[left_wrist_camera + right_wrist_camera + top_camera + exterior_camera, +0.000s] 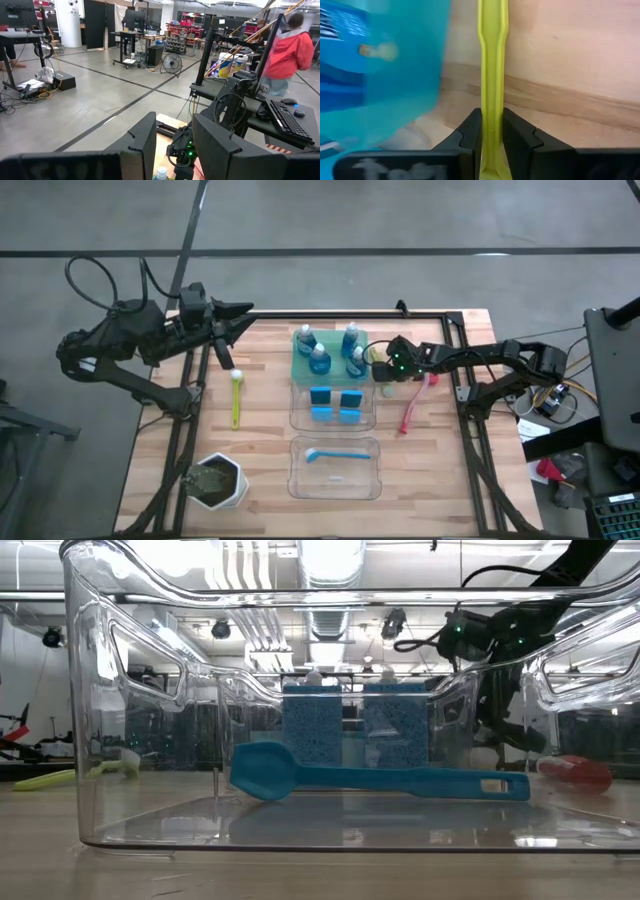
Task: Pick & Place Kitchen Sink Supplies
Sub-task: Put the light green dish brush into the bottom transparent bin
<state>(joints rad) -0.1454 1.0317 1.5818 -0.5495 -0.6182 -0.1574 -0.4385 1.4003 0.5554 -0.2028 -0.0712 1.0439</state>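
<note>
Four bottles (318, 358) of blue liquid, four blue sponges (321, 396), two clear bins (336, 468), one green tray (299, 367). Four long-handled brushes: two yellow-green (236, 398), one pink-red (414, 405), one blue (338, 453). One white pot (219, 482) of greenery.

Glossy clear plastic bin (120, 740), matt pale wood table (150, 450), porous sponges (312, 725).

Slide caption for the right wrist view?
Right end effector shut on a yellow-green brush handle beside a blue bottle.
</note>
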